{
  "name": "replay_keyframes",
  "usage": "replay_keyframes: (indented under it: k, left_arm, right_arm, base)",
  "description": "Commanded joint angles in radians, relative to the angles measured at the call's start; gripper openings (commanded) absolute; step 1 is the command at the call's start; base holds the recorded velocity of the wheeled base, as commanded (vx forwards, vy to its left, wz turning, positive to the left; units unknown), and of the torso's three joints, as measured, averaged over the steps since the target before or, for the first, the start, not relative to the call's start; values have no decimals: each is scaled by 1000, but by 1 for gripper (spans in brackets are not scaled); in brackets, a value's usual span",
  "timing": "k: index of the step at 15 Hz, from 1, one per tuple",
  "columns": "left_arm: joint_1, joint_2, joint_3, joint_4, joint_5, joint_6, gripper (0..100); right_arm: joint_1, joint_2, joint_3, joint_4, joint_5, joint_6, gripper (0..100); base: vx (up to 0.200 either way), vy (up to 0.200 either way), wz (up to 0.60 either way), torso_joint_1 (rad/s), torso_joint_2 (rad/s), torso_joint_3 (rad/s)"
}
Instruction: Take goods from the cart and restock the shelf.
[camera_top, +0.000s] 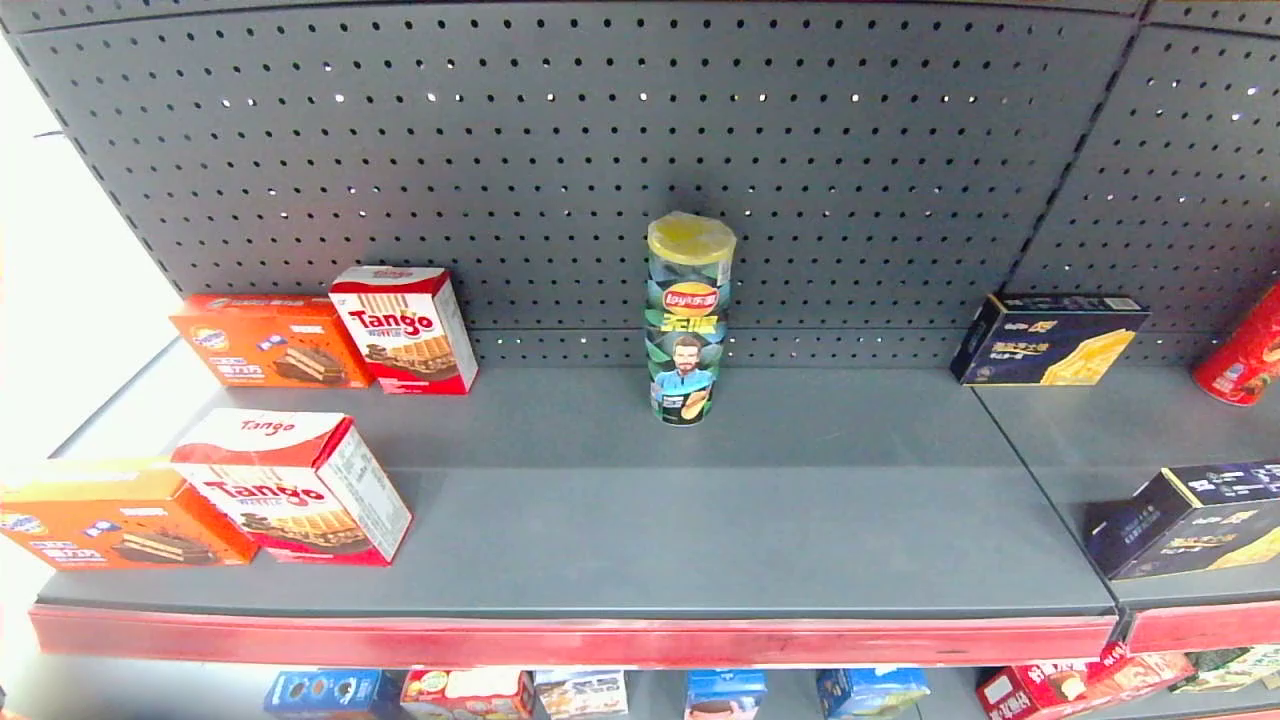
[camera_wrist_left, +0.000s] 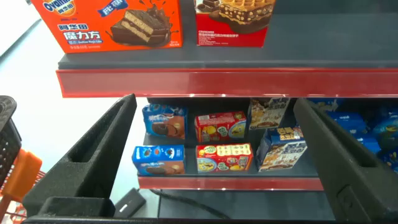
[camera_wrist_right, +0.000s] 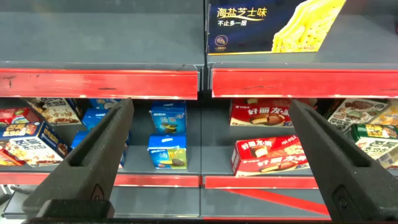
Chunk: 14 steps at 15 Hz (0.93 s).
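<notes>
The chip can (camera_top: 688, 320) stands upright on the shelf (camera_top: 700, 520), at the middle of its back edge, with free room on both sides. The left gripper (camera_wrist_left: 214, 106) and the right gripper (camera_wrist_right: 211, 106) are spread wide and hold nothing.

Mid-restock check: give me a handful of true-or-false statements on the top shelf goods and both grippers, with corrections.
1. The chip can stands upright near the back of the shelf. True.
2. The left gripper holds a box. False: its fingers are open, with nothing between them.
3. The front wafer box sits right beside an orange cake box. True.
4. The right gripper is shut. False: its fingers are spread open and hold nothing.
5. The chip can leans against the dark blue box. False: they stand well apart, with bare shelf between them.
</notes>
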<state>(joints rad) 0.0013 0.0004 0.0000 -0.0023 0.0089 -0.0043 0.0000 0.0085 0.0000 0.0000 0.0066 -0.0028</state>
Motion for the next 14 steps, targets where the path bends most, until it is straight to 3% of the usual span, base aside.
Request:
replay_keyframes:
  k: [1,5,14]
  left_arm:
    - [0,0,0,-1,0,0,100]
    - [0,0,0,-1,0,0,100]
    - [0,0,0,-1,0,0,100]
  right_arm:
    - [0,1,0,0,1,-2,100]
    - [0,1,0,0,1,0,100]
    - [0,1,0,0,1,1,100]
  base:
    - [0,0,0,0,0,0]
    - [0,0,0,0,0,0]
    - [0,0,600,3,2,2]
